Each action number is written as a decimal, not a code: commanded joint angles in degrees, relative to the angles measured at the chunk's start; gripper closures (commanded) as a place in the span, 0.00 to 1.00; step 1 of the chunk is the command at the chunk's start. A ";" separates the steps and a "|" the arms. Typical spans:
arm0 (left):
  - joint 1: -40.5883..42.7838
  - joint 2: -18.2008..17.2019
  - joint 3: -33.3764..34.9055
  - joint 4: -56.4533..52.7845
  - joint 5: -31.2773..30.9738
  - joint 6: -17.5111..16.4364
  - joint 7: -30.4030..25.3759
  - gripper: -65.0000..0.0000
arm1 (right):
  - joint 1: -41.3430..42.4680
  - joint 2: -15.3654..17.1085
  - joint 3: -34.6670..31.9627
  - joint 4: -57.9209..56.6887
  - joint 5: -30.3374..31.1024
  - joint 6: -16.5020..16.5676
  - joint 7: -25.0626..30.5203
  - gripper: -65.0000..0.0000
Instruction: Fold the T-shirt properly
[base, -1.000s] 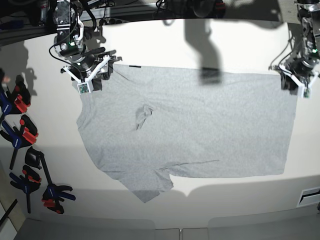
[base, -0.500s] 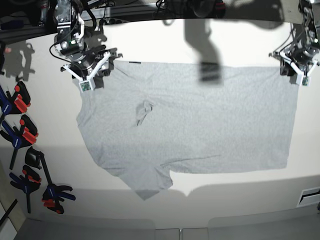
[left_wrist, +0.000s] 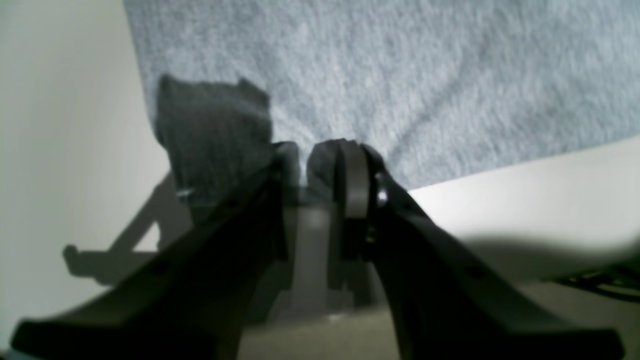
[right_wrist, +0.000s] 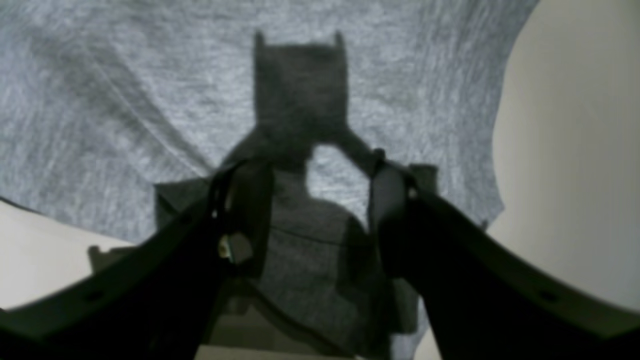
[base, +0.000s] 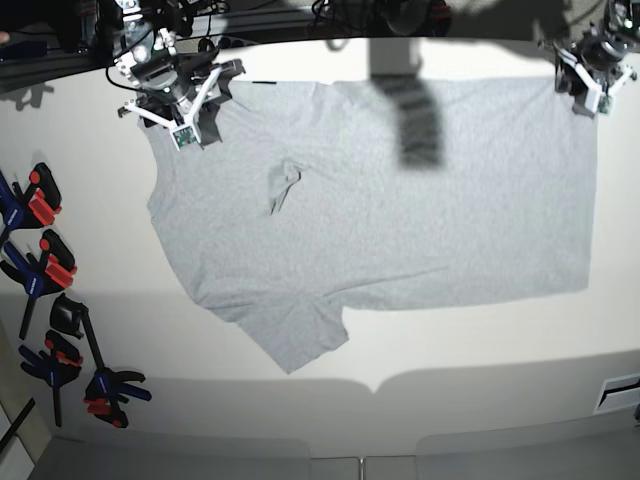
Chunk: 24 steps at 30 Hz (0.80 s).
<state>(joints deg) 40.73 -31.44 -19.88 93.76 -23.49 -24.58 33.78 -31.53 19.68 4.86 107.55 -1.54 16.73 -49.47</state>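
Note:
The light grey T-shirt (base: 400, 200) lies spread on the white table (base: 450, 380), plain side up, with no lettering showing. One sleeve (base: 300, 340) points toward the front and a small wrinkle (base: 283, 190) sits near the left. My left gripper (base: 588, 95) is at the shirt's back right corner. In the left wrist view it (left_wrist: 305, 167) is shut, with the T-shirt's (left_wrist: 400, 75) edge pinched between the fingertips. My right gripper (base: 190, 125) is over the back left shoulder. In the right wrist view it (right_wrist: 320, 195) stands open above the T-shirt (right_wrist: 125, 75).
Several blue and orange clamps (base: 40, 270) lie along the table's left edge, with more clamps (base: 100, 385) toward the front left. Cables and arm mounts (base: 300, 15) run along the back edge. A dark shadow (base: 410, 110) falls across the shirt's back part.
Both arms moved toward the table's back edge and the shirt slid back with them, stretched flatter. The right gripper's jaws now stand apart.

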 joint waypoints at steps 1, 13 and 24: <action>2.49 -0.15 0.52 0.39 2.43 0.42 6.97 0.81 | -1.05 1.11 0.11 0.02 -1.49 0.76 -3.28 0.52; 5.90 -0.15 0.42 7.39 2.45 1.22 7.80 0.81 | -1.79 5.86 0.11 0.02 -1.27 -0.37 -8.39 0.52; 5.33 -0.17 0.42 11.32 2.43 2.43 -1.29 0.81 | 0.04 5.86 0.11 1.18 -1.49 -3.32 -5.49 0.52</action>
<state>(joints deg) 45.80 -30.81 -19.07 104.20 -20.73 -22.33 33.30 -31.42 24.80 4.82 108.47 -1.74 14.31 -54.15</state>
